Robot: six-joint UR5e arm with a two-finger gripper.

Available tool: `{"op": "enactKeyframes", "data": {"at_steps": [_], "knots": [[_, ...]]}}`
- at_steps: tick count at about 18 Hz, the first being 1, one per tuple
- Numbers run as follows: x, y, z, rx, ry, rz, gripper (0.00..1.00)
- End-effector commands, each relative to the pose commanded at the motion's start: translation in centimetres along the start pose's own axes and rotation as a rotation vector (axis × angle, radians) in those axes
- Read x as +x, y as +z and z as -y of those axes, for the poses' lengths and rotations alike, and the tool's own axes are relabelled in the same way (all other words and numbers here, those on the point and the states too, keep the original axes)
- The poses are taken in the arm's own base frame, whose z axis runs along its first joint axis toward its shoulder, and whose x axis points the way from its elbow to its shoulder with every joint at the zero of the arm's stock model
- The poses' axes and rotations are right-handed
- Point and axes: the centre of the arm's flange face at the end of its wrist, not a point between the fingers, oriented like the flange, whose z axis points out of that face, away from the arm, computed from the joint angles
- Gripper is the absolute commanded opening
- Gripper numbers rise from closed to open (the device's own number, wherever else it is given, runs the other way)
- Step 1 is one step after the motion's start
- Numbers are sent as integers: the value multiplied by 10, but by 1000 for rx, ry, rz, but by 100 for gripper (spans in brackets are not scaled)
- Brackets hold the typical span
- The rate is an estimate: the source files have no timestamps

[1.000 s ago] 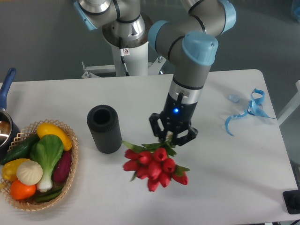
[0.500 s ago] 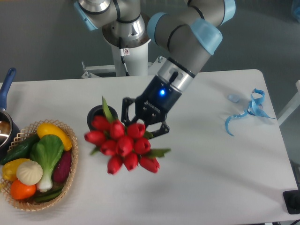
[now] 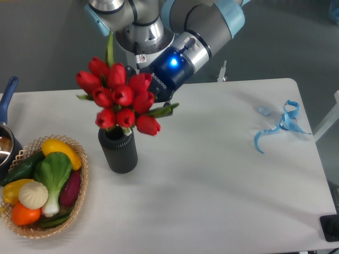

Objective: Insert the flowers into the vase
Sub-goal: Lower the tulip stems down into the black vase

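Observation:
The flowers (image 3: 119,96), a bunch of red tulips with green leaves, hang in the air right above the vase (image 3: 118,150), buds facing the camera. The vase is a black ribbed cylinder standing upright on the white table, its mouth partly hidden behind the lowest buds. My gripper (image 3: 150,95) is behind the bunch at its right side, shut on the stems, its fingertips mostly covered by the blooms. I cannot tell whether the stem ends are in the mouth.
A wicker basket (image 3: 79,197) of colourful vegetables sits at the front left. A pot with a blue handle (image 3: 7,97) is at the left edge. A blue ribbon (image 3: 280,124) lies at the right. The arm's base column (image 3: 142,42) stands behind the vase.
The gripper has carried the flowers up and to the left, from well above the table right of the vase to a spot above the vase's mouth, turning the bunch upright.

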Motion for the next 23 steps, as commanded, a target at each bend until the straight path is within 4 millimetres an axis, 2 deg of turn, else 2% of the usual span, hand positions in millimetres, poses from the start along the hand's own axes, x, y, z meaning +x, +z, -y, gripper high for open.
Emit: {"op": "enactKeyframes", "data": {"at_steps": [2, 5, 14, 23], "knots": [[10, 3, -12, 25, 30, -25, 1], [13, 6, -31, 22, 44, -30, 2], [14, 10, -63, 14, 97, -34, 4], [19, 16, -123, 3, 140, -47, 12]]}}
